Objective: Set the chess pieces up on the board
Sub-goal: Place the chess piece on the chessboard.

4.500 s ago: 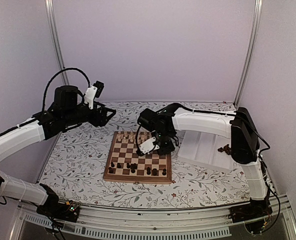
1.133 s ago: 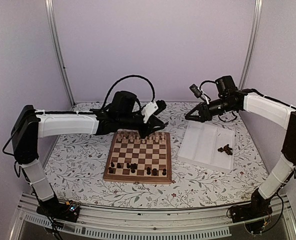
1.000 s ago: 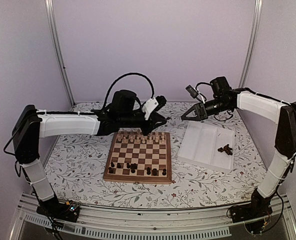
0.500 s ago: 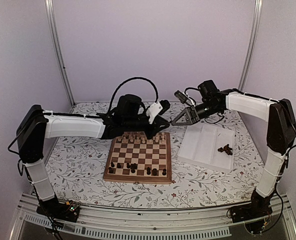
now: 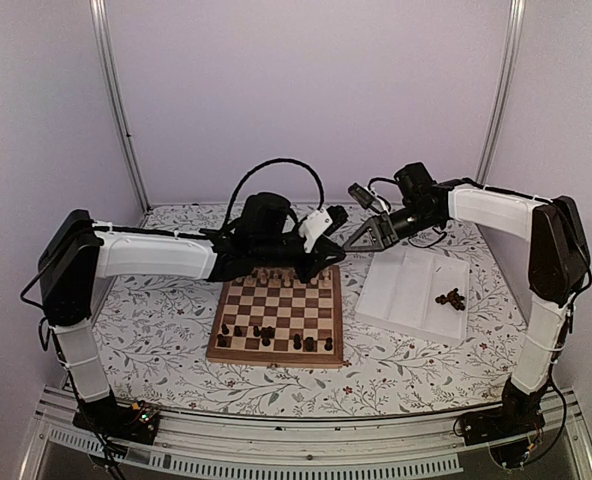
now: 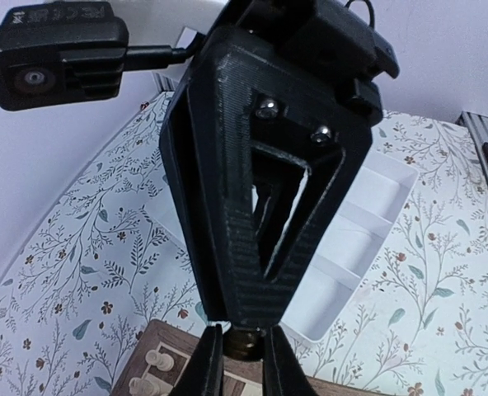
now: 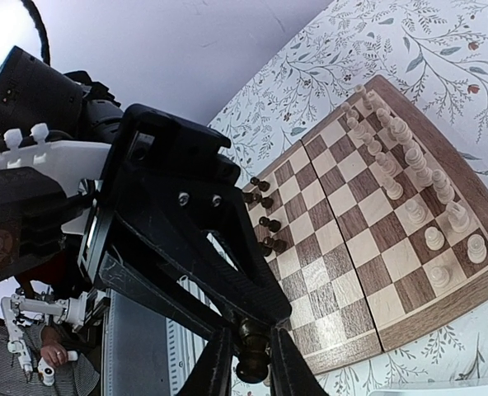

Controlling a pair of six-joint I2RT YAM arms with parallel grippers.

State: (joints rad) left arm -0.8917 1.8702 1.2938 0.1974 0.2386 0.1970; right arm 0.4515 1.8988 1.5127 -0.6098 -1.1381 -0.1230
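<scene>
- Top view: the left arm [image 5: 156,255] stretches well above the far edge of the board [image 5: 281,312]. The left gripper [image 5: 336,252] is over the board's far right corner.
- The right arm [image 5: 496,205] reaches in from the right with its elbow high. The right gripper [image 5: 349,246] points down and left, tip to tip with the left one.
- Several dark pieces [image 5: 264,336] stand on the board's near rows. Pale pieces [image 5: 266,272] fill the far rows, partly hidden under the left arm.
- A white tray [image 5: 406,285] lies just right of the board, with a small heap [image 5: 448,298] of dark chessmen in it.
- Left wrist view: the left fingers [image 6: 207,367] sit close together, clamped on a dark piece [image 6: 244,342]. The right gripper fills the middle of the view, and its tip meets the same piece from above. The tray shows behind it and a board corner below.
- Right wrist view: the right fingers [image 7: 219,363] also pinch the dark piece. The left gripper blocks the left half of the view. To the right is the board, with pale rows at one end and dark pieces at the other.
</scene>
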